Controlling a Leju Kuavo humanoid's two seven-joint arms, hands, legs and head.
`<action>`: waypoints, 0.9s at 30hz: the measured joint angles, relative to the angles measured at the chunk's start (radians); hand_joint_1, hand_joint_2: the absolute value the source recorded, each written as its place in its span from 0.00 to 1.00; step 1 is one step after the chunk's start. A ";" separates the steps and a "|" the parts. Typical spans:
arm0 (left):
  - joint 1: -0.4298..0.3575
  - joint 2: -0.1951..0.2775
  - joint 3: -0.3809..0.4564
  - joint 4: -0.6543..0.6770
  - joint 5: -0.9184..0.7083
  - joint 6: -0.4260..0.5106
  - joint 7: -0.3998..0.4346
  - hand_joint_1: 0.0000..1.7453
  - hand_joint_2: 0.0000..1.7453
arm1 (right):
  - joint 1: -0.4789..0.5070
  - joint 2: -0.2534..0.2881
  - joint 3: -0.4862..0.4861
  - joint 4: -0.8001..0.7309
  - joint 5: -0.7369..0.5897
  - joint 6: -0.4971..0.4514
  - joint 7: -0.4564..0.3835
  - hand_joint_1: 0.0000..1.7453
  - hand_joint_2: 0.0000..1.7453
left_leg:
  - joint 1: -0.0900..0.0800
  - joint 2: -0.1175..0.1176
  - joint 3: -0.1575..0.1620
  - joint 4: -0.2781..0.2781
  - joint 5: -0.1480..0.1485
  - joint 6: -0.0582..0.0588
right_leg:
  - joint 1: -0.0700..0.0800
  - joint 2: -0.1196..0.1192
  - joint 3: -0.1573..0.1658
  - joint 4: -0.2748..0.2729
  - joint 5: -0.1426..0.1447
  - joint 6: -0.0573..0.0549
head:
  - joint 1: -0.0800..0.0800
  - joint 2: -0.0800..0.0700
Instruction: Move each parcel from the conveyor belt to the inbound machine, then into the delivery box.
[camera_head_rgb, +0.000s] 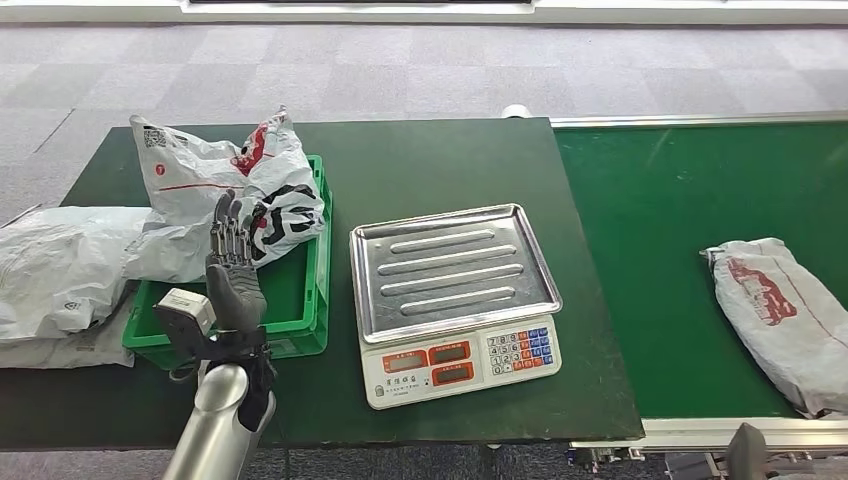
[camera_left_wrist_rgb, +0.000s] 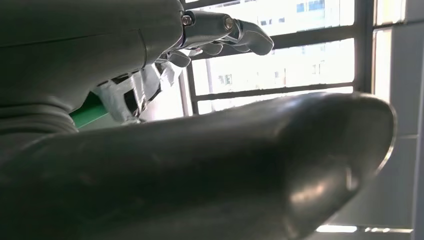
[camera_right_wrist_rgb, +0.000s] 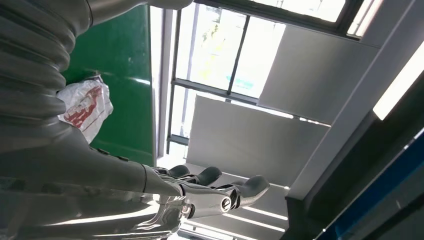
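Observation:
A grey parcel with red print (camera_head_rgb: 780, 320) lies on the green conveyor belt (camera_head_rgb: 680, 230) at the right; in the right wrist view the same parcel (camera_right_wrist_rgb: 87, 107) lies on the belt (camera_right_wrist_rgb: 120, 60). The scale with a bare steel tray (camera_head_rgb: 452, 268) stands in the middle of the table. White and grey parcels (camera_head_rgb: 240, 185) are heaped in the green crate (camera_head_rgb: 318, 290). My left hand (camera_head_rgb: 232, 270) is raised upright over the crate's near side, fingers straight, holding nothing. Its fingers (camera_left_wrist_rgb: 225, 27) point past a crumpled parcel (camera_left_wrist_rgb: 130, 95). My right hand (camera_right_wrist_rgb: 210, 192) is spread and empty.
More grey parcels (camera_head_rgb: 60, 275) lie on the dark green table (camera_head_rgb: 430, 160) left of the crate. The scale's keypad and displays (camera_head_rgb: 465, 362) face me near the table's front edge. A metal rail (camera_head_rgb: 700, 120) borders the belt's far side.

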 joint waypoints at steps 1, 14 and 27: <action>0.003 -0.001 -0.001 0.000 -0.031 -0.009 0.012 0.00 0.00 | 0.005 0.003 -0.005 0.008 0.002 0.000 0.000 0.00 1.00 | 0.000 0.000 0.000 0.000 0.000 0.000 | 0.000 0.000 0.000 0.000 0.000 0.000 | 0.000 0.000; -0.003 -0.002 -0.001 0.033 -0.134 -0.059 0.035 0.00 0.00 | 0.019 0.020 -0.047 0.079 -0.015 0.000 0.000 0.00 1.00 | 0.000 0.000 0.000 0.000 0.000 0.000 | 0.000 0.001 0.000 0.000 0.000 0.000 | 0.000 0.000; -0.005 -0.002 -0.001 0.038 -0.134 -0.060 0.035 0.00 0.00 | 0.018 0.020 -0.048 0.099 -0.016 -0.001 -0.001 0.00 1.00 | 0.000 0.000 0.000 0.000 0.000 0.000 | 0.000 0.001 0.000 0.000 0.000 0.000 | 0.000 0.000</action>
